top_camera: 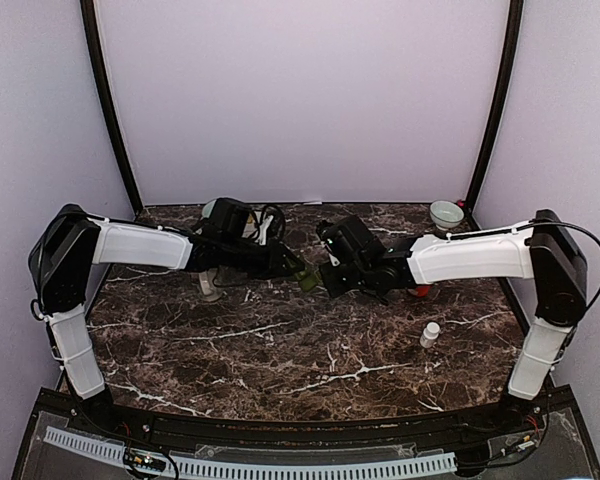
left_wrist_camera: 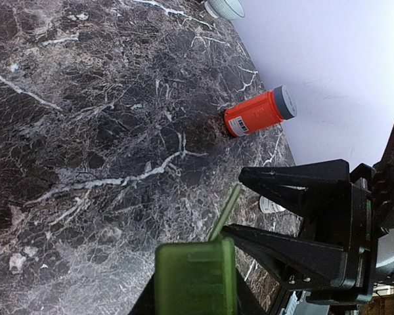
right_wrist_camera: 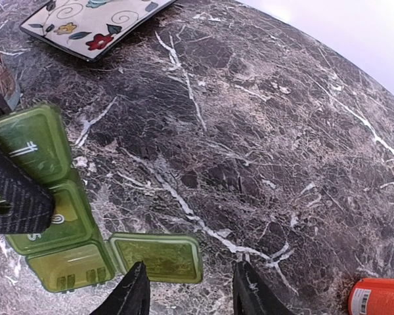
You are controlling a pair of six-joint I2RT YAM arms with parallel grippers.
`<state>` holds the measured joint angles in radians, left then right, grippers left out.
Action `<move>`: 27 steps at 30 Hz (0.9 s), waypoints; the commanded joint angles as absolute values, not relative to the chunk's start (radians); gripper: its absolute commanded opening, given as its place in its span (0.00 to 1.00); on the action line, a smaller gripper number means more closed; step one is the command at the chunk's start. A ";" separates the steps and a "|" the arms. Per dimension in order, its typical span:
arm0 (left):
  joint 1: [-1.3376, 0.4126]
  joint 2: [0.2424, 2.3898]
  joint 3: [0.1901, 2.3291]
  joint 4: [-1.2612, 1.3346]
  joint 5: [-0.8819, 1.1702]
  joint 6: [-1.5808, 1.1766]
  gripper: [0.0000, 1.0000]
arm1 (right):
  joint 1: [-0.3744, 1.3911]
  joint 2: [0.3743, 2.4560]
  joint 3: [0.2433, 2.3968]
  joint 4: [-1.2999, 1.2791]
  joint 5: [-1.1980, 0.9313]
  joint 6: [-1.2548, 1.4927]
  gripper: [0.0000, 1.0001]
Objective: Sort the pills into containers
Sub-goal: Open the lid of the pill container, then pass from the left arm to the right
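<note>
Organizer (right_wrist_camera: 34, 146), green plastic, mid-table between both arms; likely light, stiff, slick, with thin lids that flex. Left gripper (top_camera: 292, 268) clamped tight on its body. Right gripper (right_wrist_camera: 187, 289) part-open, empty, astride 1 open lid (right_wrist_camera: 161, 256); pinch lid edge gently.

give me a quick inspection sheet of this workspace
surface: dark marble table, white veins
job's things: green pill organiser, one lid flipped open; orange bottle, grey cap; small white bottle upright
clutter: white bowl; patterned plate
grippers: left gripper shut on the organiser; right gripper open at the open lid
cables: black cable looped at left wrist
surroundings: plain lilac walls, black corner posts
</note>
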<state>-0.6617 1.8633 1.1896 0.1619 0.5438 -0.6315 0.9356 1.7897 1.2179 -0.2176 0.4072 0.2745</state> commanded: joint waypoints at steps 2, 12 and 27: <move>-0.668 1.802 1.175 0.173 0.574 -0.618 0.00 | 0.930 1.745 1.198 -0.169 0.375 0.289 0.46; -0.664 1.805 1.185 0.172 0.573 -0.610 0.00 | 0.911 1.624 1.090 -0.082 0.314 0.378 0.56; -0.657 1.809 1.176 0.266 0.685 -0.652 0.00 | 0.869 1.501 0.922 0.129 0.123 0.534 0.61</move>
